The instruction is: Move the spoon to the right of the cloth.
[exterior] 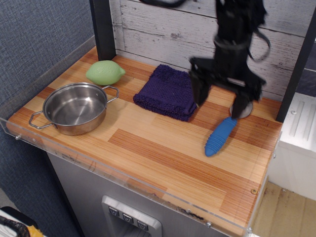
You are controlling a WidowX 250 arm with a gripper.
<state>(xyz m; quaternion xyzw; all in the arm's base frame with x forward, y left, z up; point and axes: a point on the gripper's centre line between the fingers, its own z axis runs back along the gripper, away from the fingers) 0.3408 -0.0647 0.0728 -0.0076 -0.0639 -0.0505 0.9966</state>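
The spoon (pixel 220 136) lies on the wooden table to the right of the cloth, its ribbed blue handle pointing toward the front and its silver bowl (pixel 245 109) partly hidden behind a gripper finger. The dark purple cloth (pixel 171 92) lies folded at the back middle. My gripper (pixel 219 99) hangs above the table between cloth and spoon bowl, fingers spread wide, open and empty, lifted clear of the spoon.
A steel pot (pixel 75 107) with two handles stands at the front left. A green lemon-shaped object (pixel 104 72) lies behind it. A dark post (pixel 102 27) stands at the back left. The table (pixel 163 158) has a clear plastic lip along its front edge.
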